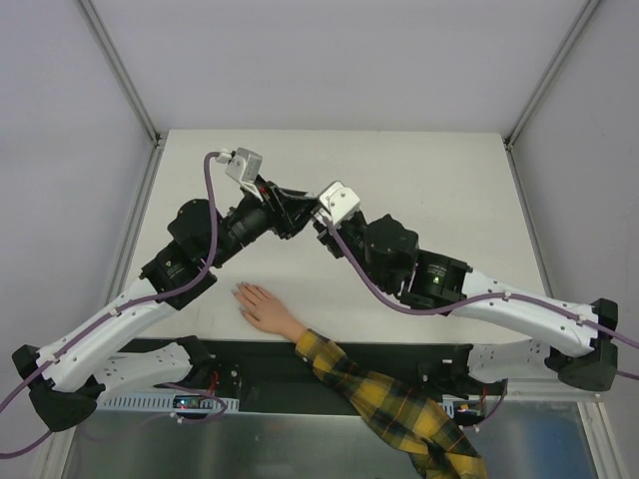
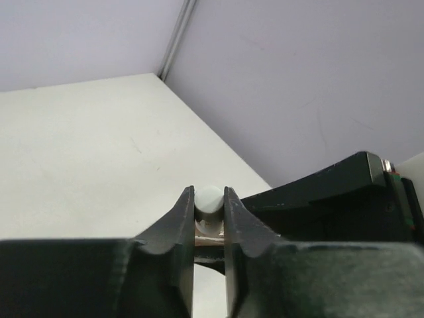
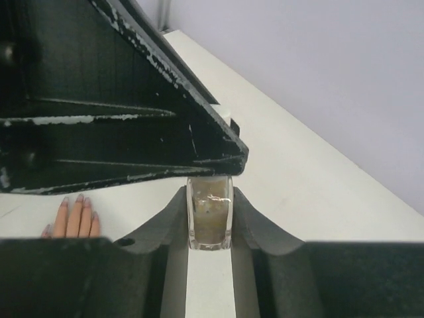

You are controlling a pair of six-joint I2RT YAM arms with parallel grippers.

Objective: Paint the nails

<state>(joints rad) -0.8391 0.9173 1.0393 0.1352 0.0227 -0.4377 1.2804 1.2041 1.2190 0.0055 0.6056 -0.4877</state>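
Note:
The mannequin hand (image 1: 264, 309) lies flat at the table's near edge, its plaid sleeve (image 1: 394, 404) running off to the lower right. Its pale nails (image 1: 240, 291) point up-left; they also show in the right wrist view (image 3: 78, 199). My two grippers meet above mid-table. My right gripper (image 3: 209, 192) is shut on a small glass nail polish bottle (image 3: 210, 218) with brownish contents. My left gripper (image 2: 209, 195) is shut on the bottle's white round cap (image 2: 210, 199). In the top view the left gripper (image 1: 298, 212) and the right gripper (image 1: 319, 224) touch end to end, well beyond the hand.
The white table (image 1: 419, 180) is walled by grey panels with a metal post at each back corner (image 1: 155, 135). The left gripper's dark body (image 3: 99, 99) fills the upper left of the right wrist view. The arm bases sit along the near edge.

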